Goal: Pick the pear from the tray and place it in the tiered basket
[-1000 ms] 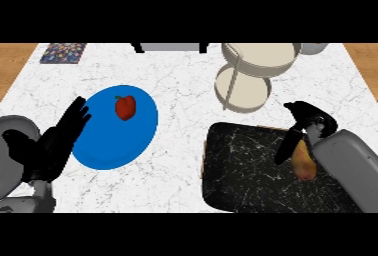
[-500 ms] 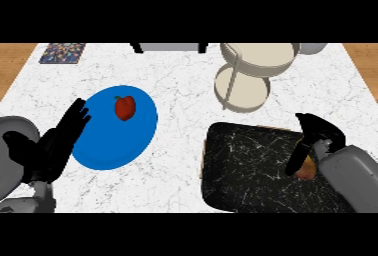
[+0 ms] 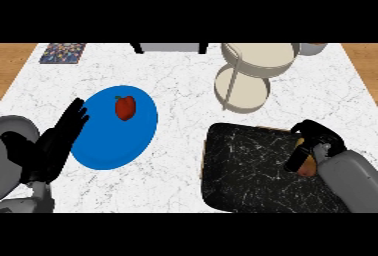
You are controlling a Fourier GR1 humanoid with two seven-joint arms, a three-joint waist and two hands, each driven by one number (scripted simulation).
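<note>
The pear is a yellow-brown fruit lying at the right side of the black speckled tray. My right hand sits over it with fingers curled round it, hiding most of the fruit. The cream tiered basket stands beyond the tray, with a lower bowl and an upper bowl on a thin post. At the lower left my left hand rests open, fingers up, beside the blue plate.
A blue plate left of the tray holds a red pepper. A patterned mat lies at the far left corner. A white object on dark legs stands at the far edge. Bare marble lies between plate and tray.
My right hand came down and nearer onto the pear, and its spread fingers closed round it. The left hand stayed put.
</note>
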